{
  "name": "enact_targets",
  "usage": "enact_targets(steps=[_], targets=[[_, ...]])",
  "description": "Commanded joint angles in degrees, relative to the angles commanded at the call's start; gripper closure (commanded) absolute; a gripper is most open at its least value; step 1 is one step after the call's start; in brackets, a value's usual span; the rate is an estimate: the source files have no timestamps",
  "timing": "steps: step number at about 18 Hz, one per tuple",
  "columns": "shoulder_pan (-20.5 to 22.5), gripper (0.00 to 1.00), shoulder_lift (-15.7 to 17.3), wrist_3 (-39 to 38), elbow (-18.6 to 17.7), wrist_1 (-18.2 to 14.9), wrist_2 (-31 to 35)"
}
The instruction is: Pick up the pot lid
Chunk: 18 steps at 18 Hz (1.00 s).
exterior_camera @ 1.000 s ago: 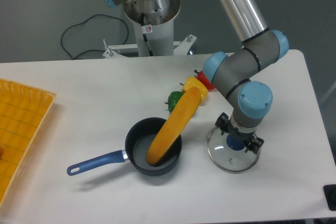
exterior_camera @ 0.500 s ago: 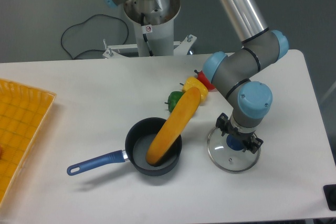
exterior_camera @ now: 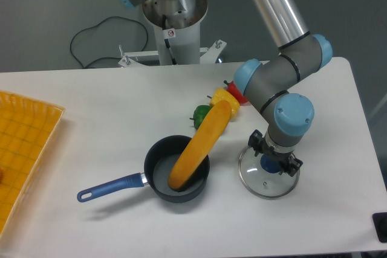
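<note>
Ok so the glass pot lid [exterior_camera: 257, 180] is lying on the white counter [exterior_camera: 109, 113], pincer [exterior_camera: 276, 154] right above, open, tips spread around the blue knob [exterior_camera: 271, 164]. Decent stretch of surface between lid and near edge [exterior_camera: 242, 252], tighter gap to the black saucepan [exterior_camera: 152, 173]. Yellow pepper [exterior_camera: 224, 97] sits behind, fyi.

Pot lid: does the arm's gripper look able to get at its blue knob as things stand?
Probably yes: the gripper is at the lid, fingers spread either side of the knob, with the pot off to one side.
</note>
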Motion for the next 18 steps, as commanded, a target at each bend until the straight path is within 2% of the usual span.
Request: enact_targets(steps=[10, 18], targets=[[0.09, 0.43, 0.18, 0.00, -0.18, -0.18, 0.00], [0.18, 0.48, 0.79, 0.00, 0.00, -0.35, -0.09]])
